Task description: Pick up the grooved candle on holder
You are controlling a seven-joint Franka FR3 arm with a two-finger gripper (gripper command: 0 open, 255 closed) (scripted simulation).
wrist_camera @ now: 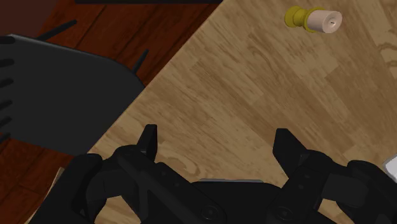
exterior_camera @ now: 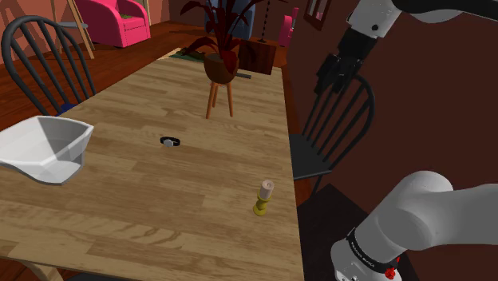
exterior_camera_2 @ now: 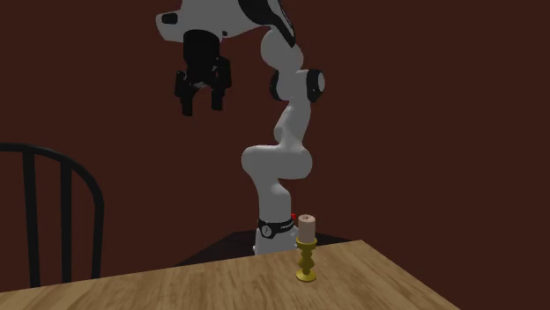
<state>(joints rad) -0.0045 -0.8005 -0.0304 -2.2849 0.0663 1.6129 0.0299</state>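
A short pale grooved candle on a yellow turned holder (exterior_camera: 264, 198) stands upright near the edge of the wooden table (exterior_camera: 160, 199) closest to the stand. It also shows in the second exterior view (exterior_camera_2: 306, 248) and the wrist view (wrist_camera: 315, 19). My black gripper (exterior_camera: 335, 85) hangs high in the air, beyond the table's edge and above a black chair, well away from the candle. Seen from across the table, the gripper (exterior_camera_2: 202, 107) is far above and to the left of the candle. In the wrist view the fingers (wrist_camera: 149, 141) stand wide apart with nothing between them.
A black spindle chair (exterior_camera: 331, 132) stands by the table's edge under the gripper. On the table are a white bin (exterior_camera: 44, 148), a small dark ring (exterior_camera: 171, 142) and a potted plant on a wooden stand (exterior_camera: 220, 72). Another black chair (exterior_camera: 40, 56) and a pink armchair (exterior_camera: 120, 20) lie beyond.
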